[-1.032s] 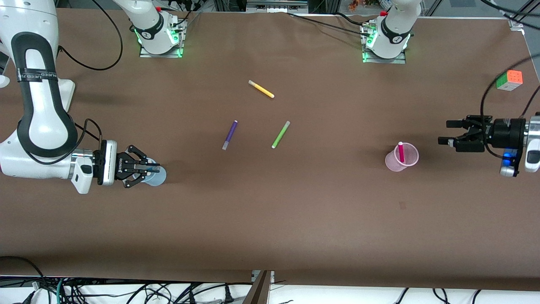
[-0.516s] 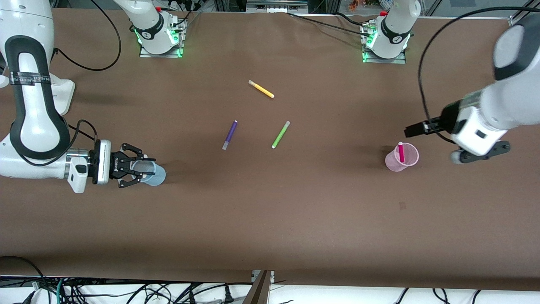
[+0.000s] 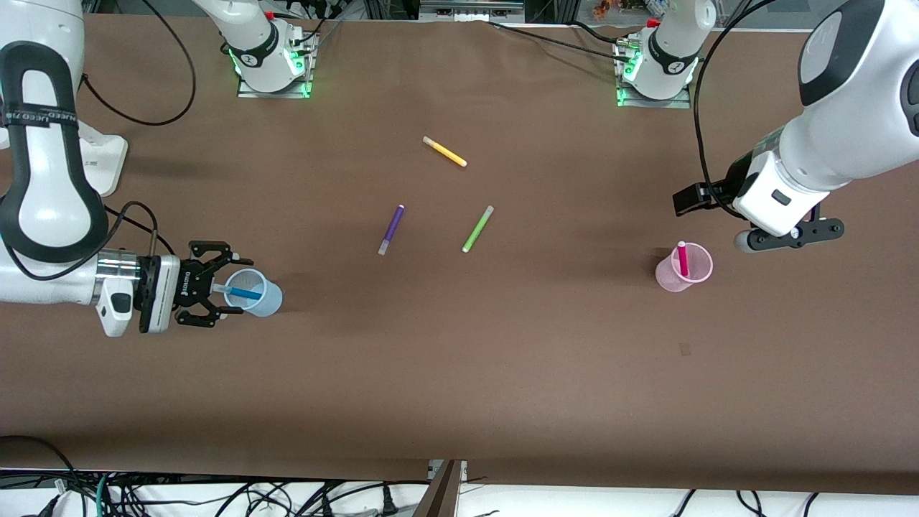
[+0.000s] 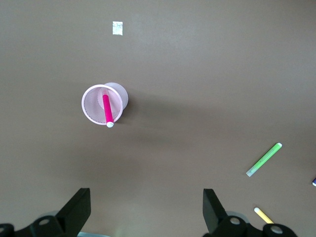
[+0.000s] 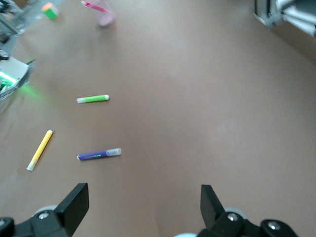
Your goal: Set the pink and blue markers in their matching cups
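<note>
The pale blue cup (image 3: 267, 301) stands near the right arm's end of the table with the blue marker (image 3: 243, 293) leaning inside it. My right gripper (image 3: 228, 284) is open and empty, just beside that cup toward the right arm's end. The pale pink cup (image 3: 673, 276) stands toward the left arm's end with the pink marker (image 3: 682, 258) upright in it. Both also show in the left wrist view, the cup (image 4: 121, 97) and the marker (image 4: 107, 110). My left gripper (image 3: 688, 199) is open and empty, raised over the table beside the pink cup; its jaws (image 4: 146, 212) are wide apart.
A purple pen (image 3: 391, 229), a lime-green pen (image 3: 477, 228) and a yellow pen (image 3: 444, 151) lie loose mid-table. A coloured cube (image 5: 48, 10) sits at the left arm's end of the table. The left arm's body hangs over that end.
My right gripper has drawn back from the blue cup toward the right arm's end, and the blue marker now shows inside the cup. The left arm has risen and swung over beside the pink cup.
</note>
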`<action>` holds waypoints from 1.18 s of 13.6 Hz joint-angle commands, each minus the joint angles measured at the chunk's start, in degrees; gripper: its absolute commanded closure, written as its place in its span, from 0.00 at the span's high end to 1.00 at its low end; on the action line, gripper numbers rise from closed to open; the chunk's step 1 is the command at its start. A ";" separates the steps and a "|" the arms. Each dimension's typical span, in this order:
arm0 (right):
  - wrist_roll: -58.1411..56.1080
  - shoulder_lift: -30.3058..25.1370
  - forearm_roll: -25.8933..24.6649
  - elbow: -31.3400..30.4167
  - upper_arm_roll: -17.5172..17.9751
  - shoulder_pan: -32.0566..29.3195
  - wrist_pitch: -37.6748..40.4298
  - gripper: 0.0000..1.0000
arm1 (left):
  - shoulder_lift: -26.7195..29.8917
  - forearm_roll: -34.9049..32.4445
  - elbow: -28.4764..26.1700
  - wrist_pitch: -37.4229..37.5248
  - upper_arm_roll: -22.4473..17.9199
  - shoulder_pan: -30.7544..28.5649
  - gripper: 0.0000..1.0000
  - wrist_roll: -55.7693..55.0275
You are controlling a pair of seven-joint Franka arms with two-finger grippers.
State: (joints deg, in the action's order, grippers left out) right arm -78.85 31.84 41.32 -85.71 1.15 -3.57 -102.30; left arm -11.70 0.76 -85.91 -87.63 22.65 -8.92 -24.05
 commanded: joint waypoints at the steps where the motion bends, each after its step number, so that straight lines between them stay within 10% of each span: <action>1: 16.91 -0.20 -7.71 4.84 0.35 1.90 0.96 1.00 | 2.12 -1.02 -2.50 -1.23 0.03 -0.48 1.00 1.63; 5: 39.68 -1.34 -20.27 8.54 0.35 6.11 4.03 1.00 | 2.82 -1.11 -2.24 -1.58 -2.24 2.22 1.00 5.41; 10: 60.45 -3.45 -30.57 13.10 0.26 8.75 14.30 1.00 | 5.63 -0.32 -2.76 -2.81 -22.79 17.70 1.00 21.30; 16: 84.99 -3.89 -34.01 20.85 0.00 11.31 28.63 1.00 | 14.08 -0.15 -16.57 -11.96 -22.30 15.86 1.00 23.08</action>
State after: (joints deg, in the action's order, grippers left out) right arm 1.31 27.72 9.63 -67.05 1.51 7.15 -77.08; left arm -0.68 0.76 -98.59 -97.84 0.07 7.16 -2.33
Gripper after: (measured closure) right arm 0.000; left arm 0.000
